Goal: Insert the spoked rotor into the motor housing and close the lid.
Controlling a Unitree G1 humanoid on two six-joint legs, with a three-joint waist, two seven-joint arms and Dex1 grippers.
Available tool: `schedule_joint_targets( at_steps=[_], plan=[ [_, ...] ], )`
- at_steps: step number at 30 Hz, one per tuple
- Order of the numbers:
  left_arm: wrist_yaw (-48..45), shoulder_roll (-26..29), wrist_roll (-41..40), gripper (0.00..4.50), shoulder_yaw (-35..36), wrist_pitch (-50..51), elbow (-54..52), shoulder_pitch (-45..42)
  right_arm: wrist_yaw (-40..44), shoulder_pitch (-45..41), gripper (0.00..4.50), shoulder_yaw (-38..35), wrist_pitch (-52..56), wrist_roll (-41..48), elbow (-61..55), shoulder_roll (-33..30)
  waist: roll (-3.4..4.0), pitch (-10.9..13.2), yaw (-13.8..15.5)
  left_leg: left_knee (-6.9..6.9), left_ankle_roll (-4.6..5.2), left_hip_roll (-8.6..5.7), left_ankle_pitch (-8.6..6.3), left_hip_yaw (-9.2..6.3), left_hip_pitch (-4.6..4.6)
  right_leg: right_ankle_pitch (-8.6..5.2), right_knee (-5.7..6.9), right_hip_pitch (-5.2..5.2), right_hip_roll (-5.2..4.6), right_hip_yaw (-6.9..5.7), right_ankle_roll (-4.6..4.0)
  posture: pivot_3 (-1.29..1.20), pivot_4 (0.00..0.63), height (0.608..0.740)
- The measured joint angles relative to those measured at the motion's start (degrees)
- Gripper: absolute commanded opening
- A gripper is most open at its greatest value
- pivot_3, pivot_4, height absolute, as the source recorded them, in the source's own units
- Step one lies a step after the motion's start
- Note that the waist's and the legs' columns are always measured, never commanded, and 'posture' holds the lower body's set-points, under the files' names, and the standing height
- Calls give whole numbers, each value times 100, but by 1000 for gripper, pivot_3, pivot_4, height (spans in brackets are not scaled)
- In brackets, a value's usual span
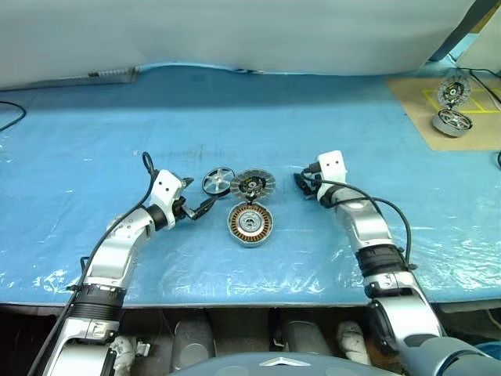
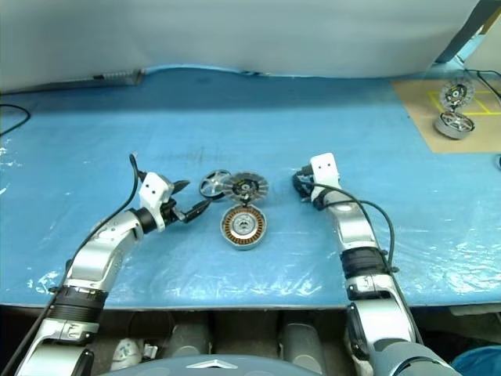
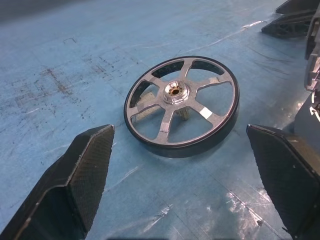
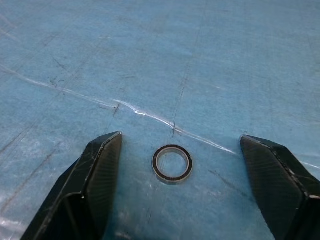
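Your table [image 1: 94, 141] is covered in blue plastic sheeting, and the motor housing [image 1: 250, 224] sits near its middle, copper windings showing. The lid [image 1: 253, 186] stands open at the housing's far edge, striped ring facing you. The spoked rotor [image 1: 218, 182] lies flat on the sheet just left of the lid, apart from the housing.

Your left claw [image 1: 200, 208] has its fingers spread wide and grips nothing; the rotor lies just past its fingertips, centred between them in the left wrist view. Your right claw [image 1: 301, 185] sits right of the lid, also open and empty, and a small dark ring [image 4: 172, 163] lies on the sheet between its fingers without touching them.

A twin motor unit [image 1: 452, 121] rests on the cardboard mat [image 1: 415, 102] at the far right.
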Motion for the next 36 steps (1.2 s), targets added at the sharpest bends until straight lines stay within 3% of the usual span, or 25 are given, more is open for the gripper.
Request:
schedule_joint_targets(
  at_steps=[7,8,12,19,25,30,36],
  plan=[
    [78,-9,-2,4500,-3,125,-213,68,69,555,734,49,-78,-2,-521,17,-13,-8,81,5,1,2,-1,-1,9,0,-5,17,-3,-5,0,0,150,740],
    [81,-9,-2,4500,-4,149,-227,66,82,688,569,42,-5,3,-721,-1,-13,-8,93,5,1,3,-1,-1,9,0,-6,17,-3,-6,0,0,150,740],
    [98,-9,-5,4500,-7,219,-260,60,350,1513,566,44,554,125,-2032,-245,-15,-9,116,-1,2,2,-1,-2,7,-1,-15,17,-2,-8,2,0,150,740],
    [86,-18,-6,4500,-49,231,-285,48,1577,2871,566,271,1716,634,-4475,-1446,-12,-4,74,-23,4,3,-2,0,-3,-27,-24,5,2,-5,46,0,150,740],
    [62,-85,34,4500,-97,17,-174,-92,2558,2483,566,461,2106,1228,-5691,-2144,-11,-3,80,-24,4,3,-2,0,-3,-27,-25,-5,3,-3,47,0,150,740],
    [24,-96,46,4500,-166,-61,-42,-151,2670,1906,566,1013,2311,1365,-5795,-1941,-10,-3,88,-26,3,2,-1,-1,-8,-6,-25,-13,3,-4,9,0,150,740],
    [23,-76,60,4500,-163,-169,12,-139,2672,1689,566,1659,2103,1157,-5101,-1606,-10,-3,87,-27,2,1,-1,-2,-11,-6,-23,-14,2,-4,8,0,150,740]
  ],
)
